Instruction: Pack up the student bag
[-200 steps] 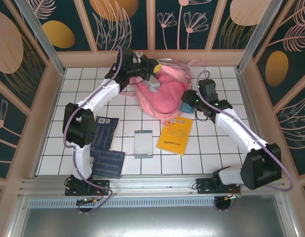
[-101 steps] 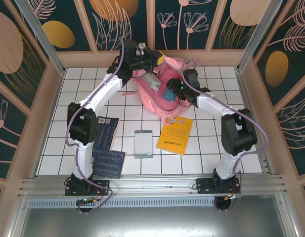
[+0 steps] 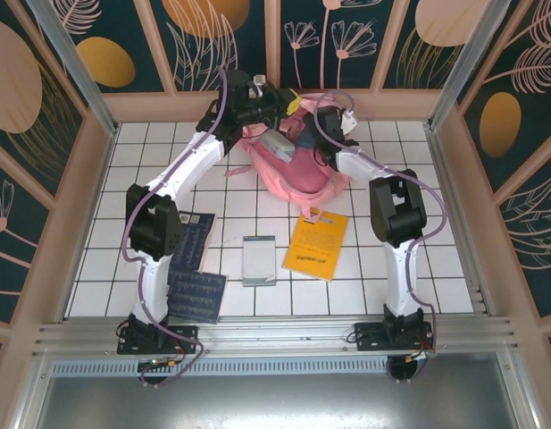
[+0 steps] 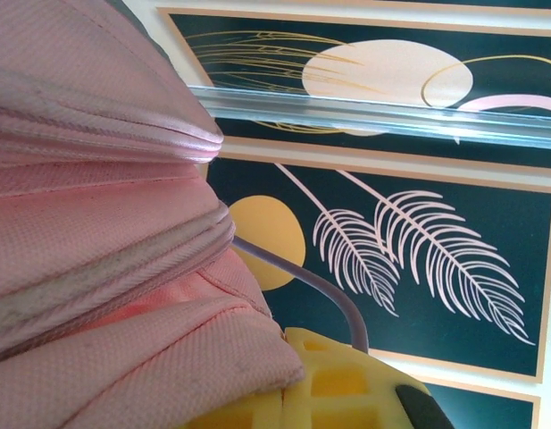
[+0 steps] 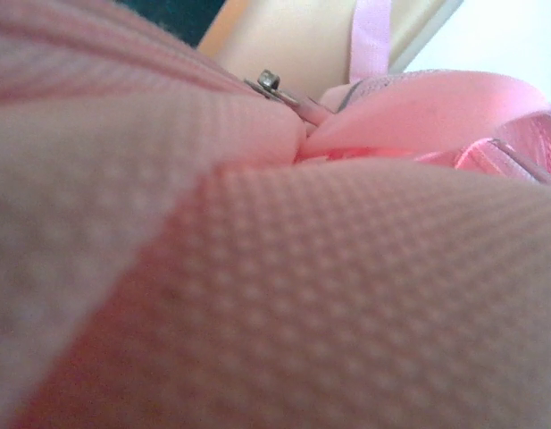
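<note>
Right tool [image 3: 322, 143] has swung onto the slumped pink student bag [image 3: 302, 176]; grip state unclear.

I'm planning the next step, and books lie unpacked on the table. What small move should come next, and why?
Probably draw the right arm back out of the student bag toward the yellow book: its wrist camera is pressed against pink fabric, and that book lies nearest, unpacked.

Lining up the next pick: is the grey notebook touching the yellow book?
Apart. In the top external view a strip of bare white table runs between the grey notebook and the yellow book.
</note>
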Controlling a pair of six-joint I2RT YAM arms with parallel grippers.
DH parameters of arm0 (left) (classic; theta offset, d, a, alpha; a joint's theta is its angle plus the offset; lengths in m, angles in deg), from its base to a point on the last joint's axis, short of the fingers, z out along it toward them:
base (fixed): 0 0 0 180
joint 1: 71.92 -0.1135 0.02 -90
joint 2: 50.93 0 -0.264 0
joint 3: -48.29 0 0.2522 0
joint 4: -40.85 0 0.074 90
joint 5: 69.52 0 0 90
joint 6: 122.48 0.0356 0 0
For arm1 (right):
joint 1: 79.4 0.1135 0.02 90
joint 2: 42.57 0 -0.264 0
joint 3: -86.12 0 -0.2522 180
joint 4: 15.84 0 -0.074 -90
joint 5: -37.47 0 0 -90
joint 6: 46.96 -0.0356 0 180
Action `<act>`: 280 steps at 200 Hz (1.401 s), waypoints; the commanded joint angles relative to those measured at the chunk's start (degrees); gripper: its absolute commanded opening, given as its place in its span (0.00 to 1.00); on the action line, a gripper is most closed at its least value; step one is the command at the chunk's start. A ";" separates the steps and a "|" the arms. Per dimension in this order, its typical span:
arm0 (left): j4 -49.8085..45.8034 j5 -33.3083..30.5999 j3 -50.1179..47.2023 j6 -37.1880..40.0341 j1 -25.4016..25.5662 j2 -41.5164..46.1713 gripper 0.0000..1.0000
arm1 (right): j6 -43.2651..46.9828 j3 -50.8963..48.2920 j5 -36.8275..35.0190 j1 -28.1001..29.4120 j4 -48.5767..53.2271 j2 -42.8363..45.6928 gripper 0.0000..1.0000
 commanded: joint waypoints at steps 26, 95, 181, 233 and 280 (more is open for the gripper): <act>4.80 3.91 3.14 -1.07 0.86 -1.07 0.00 | 14.36 -12.36 6.38 1.39 -14.22 10.63 0.95; -0.01 0.49 1.11 3.86 0.77 1.79 0.00 | 33.06 -36.36 20.10 4.17 -23.89 32.07 0.86; -5.61 -0.81 -5.65 11.67 0.15 5.33 0.00 | 35.70 -48.75 11.89 10.83 -17.30 53.80 0.88; -1.62 -0.54 -11.65 10.29 0.25 7.38 0.00 | 0.85 -41.74 18.46 2.11 -11.82 51.17 0.84; -1.26 -0.58 -11.63 10.15 0.24 7.67 0.00 | -27.67 -38.46 29.42 1.96 -20.63 40.57 0.95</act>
